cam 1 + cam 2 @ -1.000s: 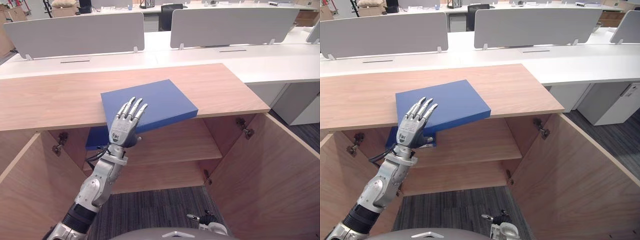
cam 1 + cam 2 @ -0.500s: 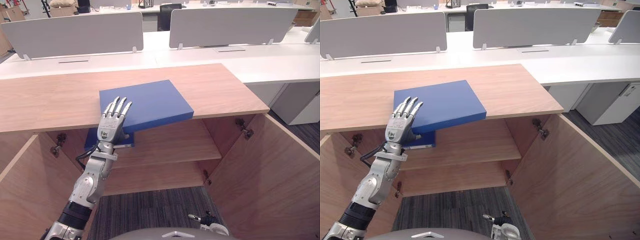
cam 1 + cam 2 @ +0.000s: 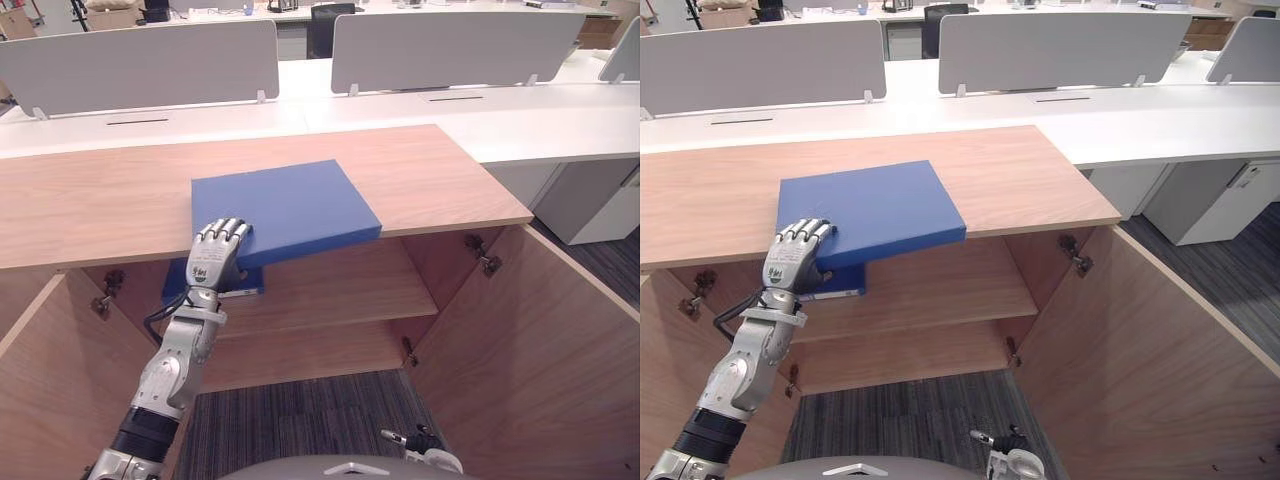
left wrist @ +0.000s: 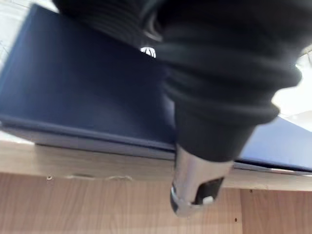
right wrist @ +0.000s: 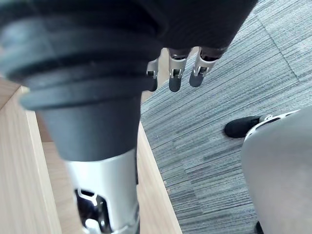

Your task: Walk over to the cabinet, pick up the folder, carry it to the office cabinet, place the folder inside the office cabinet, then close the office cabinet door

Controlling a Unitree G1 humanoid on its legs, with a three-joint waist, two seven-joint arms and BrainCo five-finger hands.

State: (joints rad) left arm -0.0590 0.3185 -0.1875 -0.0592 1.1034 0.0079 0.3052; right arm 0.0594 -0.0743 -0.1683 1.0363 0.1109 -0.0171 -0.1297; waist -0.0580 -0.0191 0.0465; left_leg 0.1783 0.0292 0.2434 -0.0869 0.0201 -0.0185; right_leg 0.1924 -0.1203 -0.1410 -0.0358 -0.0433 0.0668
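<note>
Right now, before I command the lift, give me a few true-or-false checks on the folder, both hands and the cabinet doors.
1. The blue folder lies on the wooden cabinet top, its near edge overhanging the front. True.
2. The left hand hovers clear of the folder with straight fingers. False: its fingers are curled over the folder's near left corner.
3. The cabinet doors are shut. False: both stand open, showing the shelf inside.
4. The right hand hangs low over the grey carpet, fingers relaxed, holding nothing. True.
</note>
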